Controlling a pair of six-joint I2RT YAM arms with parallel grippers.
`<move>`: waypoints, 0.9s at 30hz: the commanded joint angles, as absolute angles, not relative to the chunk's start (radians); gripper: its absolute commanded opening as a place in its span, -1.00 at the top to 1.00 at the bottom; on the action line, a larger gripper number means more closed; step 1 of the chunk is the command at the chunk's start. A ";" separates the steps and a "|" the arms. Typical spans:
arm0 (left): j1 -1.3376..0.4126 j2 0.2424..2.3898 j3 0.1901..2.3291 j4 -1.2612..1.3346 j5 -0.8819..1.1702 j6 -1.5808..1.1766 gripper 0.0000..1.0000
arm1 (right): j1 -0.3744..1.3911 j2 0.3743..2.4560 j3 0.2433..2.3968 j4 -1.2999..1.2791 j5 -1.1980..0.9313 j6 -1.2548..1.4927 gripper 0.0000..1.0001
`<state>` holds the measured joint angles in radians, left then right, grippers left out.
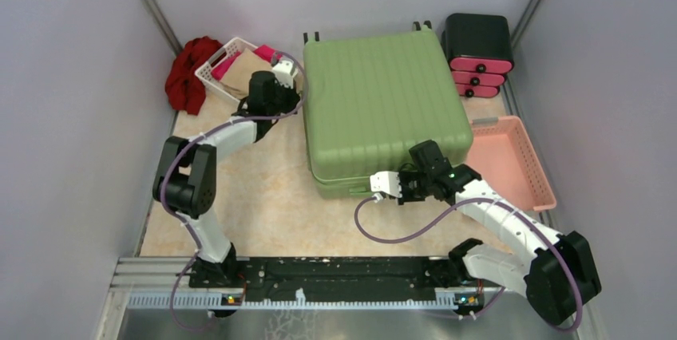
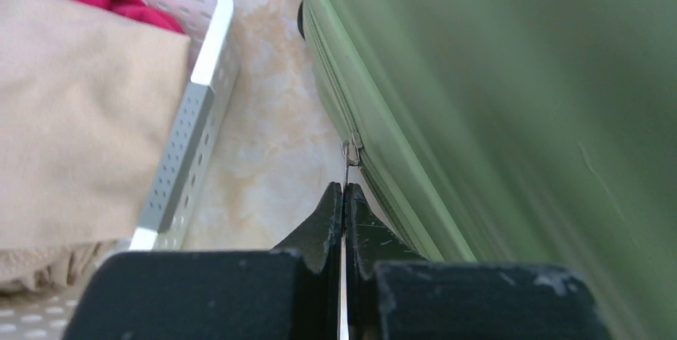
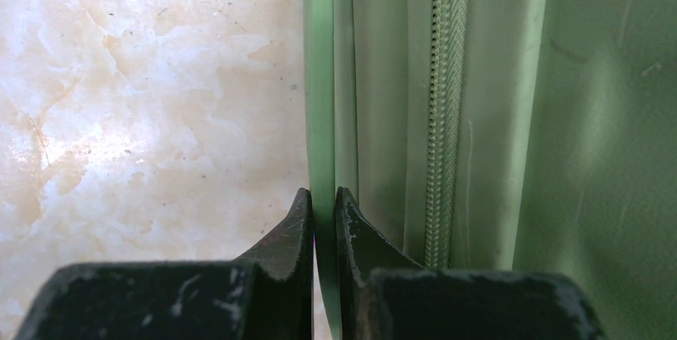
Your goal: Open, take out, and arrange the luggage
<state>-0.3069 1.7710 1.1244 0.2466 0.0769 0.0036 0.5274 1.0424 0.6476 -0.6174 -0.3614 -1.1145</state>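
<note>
The luggage (image 1: 383, 108) lies flat mid-table. At its 10 o'clock corner the left gripper (image 2: 344, 194) is pinched tight, seemingly on the zipper pull (image 2: 350, 151); at 6 o'clock the right gripper (image 3: 322, 200) clamps its green handle

Right gripper (image 3: 323, 195) pinches the handle of the luggage (image 3: 591, 156).

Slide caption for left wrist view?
Left gripper shut on the zipper pull of the luggage, white basket alongside.
</note>
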 commanded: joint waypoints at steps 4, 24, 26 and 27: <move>-0.230 1.872 1.243 0.393 0.067 0.085 1.00 | 0.515 1.000 0.635 -0.710 -0.400 -1.051 1.00; -0.209 2.096 1.474 0.495 0.138 0.083 1.00 | 0.515 0.982 0.589 -0.702 -0.413 -1.027 1.00; -0.209 2.107 1.479 0.505 0.141 0.086 1.00 | 0.515 0.982 0.589 -0.703 -0.414 -1.028 1.00; -0.209 2.112 1.483 0.510 0.140 0.087 1.00 | 0.515 0.982 0.589 -0.702 -0.414 -1.026 1.00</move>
<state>-0.2443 2.0846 1.4284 0.3912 0.1963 0.0723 0.5270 1.0107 0.6144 -0.5846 -0.3645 -1.1141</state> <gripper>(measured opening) 0.007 0.047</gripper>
